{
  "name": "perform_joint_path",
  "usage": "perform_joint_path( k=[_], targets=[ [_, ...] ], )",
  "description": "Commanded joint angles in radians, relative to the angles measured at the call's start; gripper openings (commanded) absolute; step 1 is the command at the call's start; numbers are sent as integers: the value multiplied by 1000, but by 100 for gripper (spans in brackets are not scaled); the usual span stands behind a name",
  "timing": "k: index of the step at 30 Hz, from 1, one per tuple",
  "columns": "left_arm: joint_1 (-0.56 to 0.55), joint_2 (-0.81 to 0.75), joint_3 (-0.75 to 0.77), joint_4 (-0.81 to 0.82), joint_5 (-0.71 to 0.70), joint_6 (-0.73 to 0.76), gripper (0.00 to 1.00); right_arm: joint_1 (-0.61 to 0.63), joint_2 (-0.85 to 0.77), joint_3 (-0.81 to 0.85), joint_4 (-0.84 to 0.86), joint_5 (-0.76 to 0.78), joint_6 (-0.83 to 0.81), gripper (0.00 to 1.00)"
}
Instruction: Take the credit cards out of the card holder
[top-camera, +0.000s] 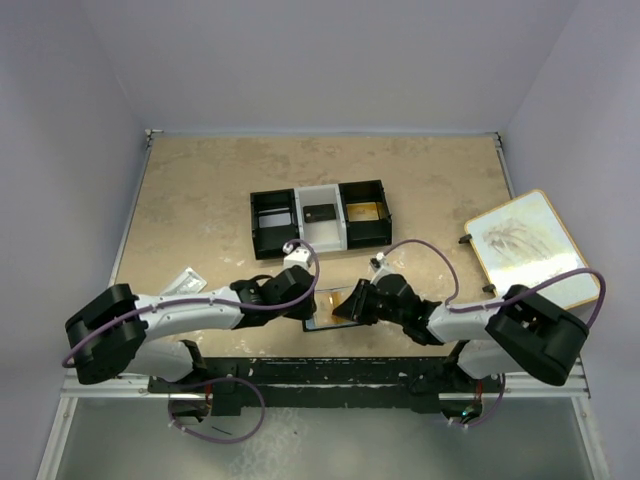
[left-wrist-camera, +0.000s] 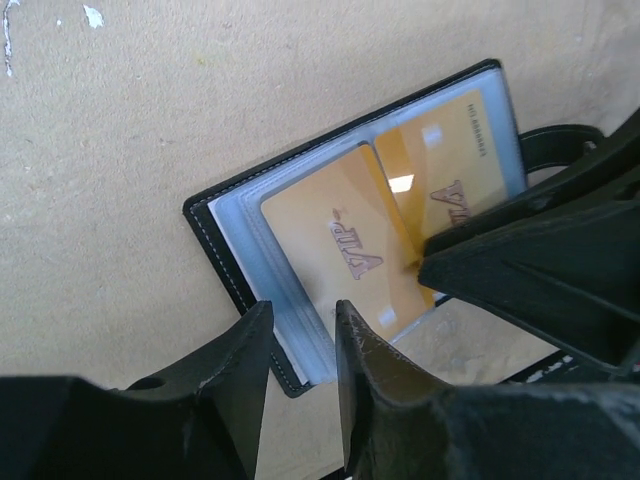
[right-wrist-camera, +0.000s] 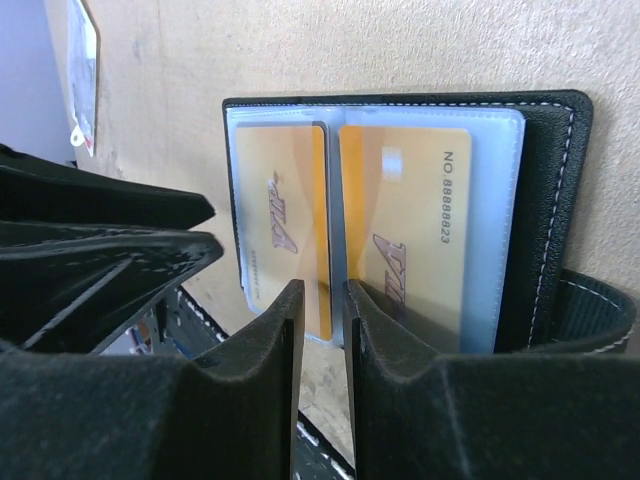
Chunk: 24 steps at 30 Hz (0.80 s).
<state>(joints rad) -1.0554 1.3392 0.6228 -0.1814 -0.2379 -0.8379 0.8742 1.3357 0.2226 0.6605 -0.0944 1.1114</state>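
Note:
The card holder (top-camera: 322, 318) lies open on the table near the front edge, black with pale-blue clear sleeves (left-wrist-camera: 262, 268). Two gold credit cards (left-wrist-camera: 345, 235) (left-wrist-camera: 450, 150) sit in its sleeves, side by side. In the right wrist view the same credit cards (right-wrist-camera: 280, 195) (right-wrist-camera: 410, 215) show inside the black cover (right-wrist-camera: 548, 200). My left gripper (left-wrist-camera: 303, 312) hovers at the holder's near corner, jaws slightly open, nothing between them. From the other side my right gripper (right-wrist-camera: 323, 290) points at the sleeves' lower edge with a narrow gap between its fingers. Both grippers (top-camera: 305, 300) (top-camera: 350, 300) nearly meet over the holder.
A black-and-white three-compartment tray (top-camera: 320, 240) stands behind the holder, a dark card in its middle compartment and something gold in its right one. A white packet (top-camera: 183, 282) lies at the left. A wood-rimmed board (top-camera: 525, 245) sits at the right edge.

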Motion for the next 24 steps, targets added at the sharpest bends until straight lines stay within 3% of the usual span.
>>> perform_joint_path(
  k=[1,5,11,24],
  targets=[
    [-4,-60,1,33,10,-27,30,-1,11,-18,46,-2,1,26],
    [-4,-23,-9,101,66,-21,29,-1,11,-37,92,-8,13,26],
    [-4,35,-22,163,103,-27,16,-1,35,-32,99,-1,25,26],
    [-11,70,-62,81,28,-61,14,-1,124,-45,226,-44,33,28]
  ],
)
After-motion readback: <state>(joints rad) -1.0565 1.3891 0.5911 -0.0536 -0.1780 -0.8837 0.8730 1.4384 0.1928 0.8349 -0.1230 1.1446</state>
